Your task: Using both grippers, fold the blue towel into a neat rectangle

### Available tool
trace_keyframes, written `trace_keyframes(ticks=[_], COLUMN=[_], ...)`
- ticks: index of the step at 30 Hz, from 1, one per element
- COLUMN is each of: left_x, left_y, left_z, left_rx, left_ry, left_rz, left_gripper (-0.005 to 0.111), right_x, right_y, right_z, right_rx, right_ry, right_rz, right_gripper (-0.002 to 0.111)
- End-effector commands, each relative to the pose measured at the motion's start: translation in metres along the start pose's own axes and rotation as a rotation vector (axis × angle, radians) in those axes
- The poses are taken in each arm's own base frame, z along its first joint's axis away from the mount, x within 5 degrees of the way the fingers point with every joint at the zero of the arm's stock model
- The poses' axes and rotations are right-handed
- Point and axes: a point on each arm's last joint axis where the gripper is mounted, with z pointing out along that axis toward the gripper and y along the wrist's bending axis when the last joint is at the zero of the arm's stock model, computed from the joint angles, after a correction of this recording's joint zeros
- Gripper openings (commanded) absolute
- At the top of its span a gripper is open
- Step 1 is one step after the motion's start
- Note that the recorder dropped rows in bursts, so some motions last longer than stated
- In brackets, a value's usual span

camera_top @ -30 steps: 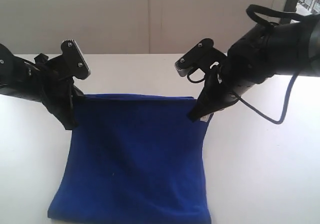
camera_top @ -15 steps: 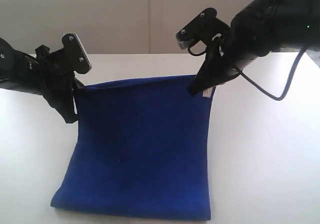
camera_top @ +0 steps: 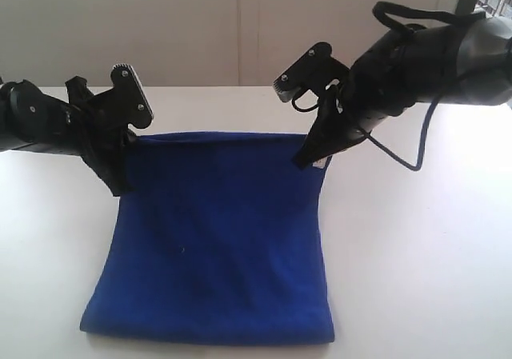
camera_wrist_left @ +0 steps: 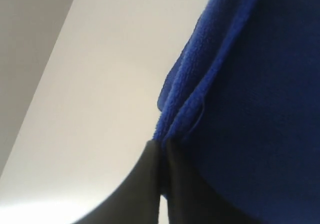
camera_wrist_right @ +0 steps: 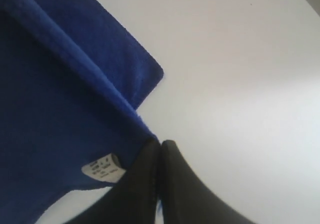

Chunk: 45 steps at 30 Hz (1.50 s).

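The left gripper has its 2 thin black fingers clenched together, and the left wrist view shows a bunched fold of the blue towel pinched right at their tips. The right gripper is likewise clamped tight on the cloth; in the right wrist view the edge of the towel runs into the closed tips, with the small white tag just beside them. Each gripper holds 1 side edge some way in from the far corner, the left one at the far left and the right one at the far right, so a fold is stretched almost straight from left to right between the 2 sets of fingers. From that held fold the cloth slopes toward the near side and spreads on the white table, widening a little at its near edge, which lies flat close to the near limit of the exterior view. Its long axis appears to run from far to near, with the short edges at far and near. Above each set of fingers sits a small black plate, and a black cable loops beside the right arm. A pale wall stands behind the table.
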Motion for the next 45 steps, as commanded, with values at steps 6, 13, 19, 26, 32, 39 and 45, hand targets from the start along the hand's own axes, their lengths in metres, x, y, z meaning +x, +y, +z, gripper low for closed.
trace_keyframes(ticks=[6, 13, 19, 26, 32, 39, 45], left_x=[-0.001, 0.003, 0.007, 0.014, 0.018, 0.021, 0.021], left_y=[0.004, 0.002, -0.001, -0.006, -0.009, -0.013, -0.012], left_z=[0.028, 0.046, 0.06, 0.074, 0.08, 0.085, 0.085], left_rx=[-0.008, -0.009, -0.03, -0.042, -0.045, -0.036, -0.049], left_ry=[0.009, 0.022, 0.03, 0.044, 0.052, 0.062, 0.059], left_rz=[0.005, 0.009, 0.012, 0.013, 0.014, 0.015, 0.017], left_gripper=[0.0, 0.0, 0.0, 0.0, 0.0, 0.0, 0.0], right_x=[0.0, 0.006, 0.011, 0.01, 0.015, 0.019, 0.026], right_y=[-0.01, -0.008, -0.018, -0.016, -0.011, -0.007, -0.004], right_z=[0.021, 0.041, 0.057, 0.071, 0.089, 0.106, 0.118], right_rx=[0.022, 0.011, 0.023, 0.011, -0.002, -0.015, -0.028], right_ry=[-0.037, -0.013, -0.006, -0.038, -0.005, -0.023, -0.014], right_rz=[-0.006, 0.014, 0.052, 0.051, 0.046, 0.041, 0.043], right_gripper=[0.0, 0.0, 0.0, 0.0, 0.0, 0.0, 0.0])
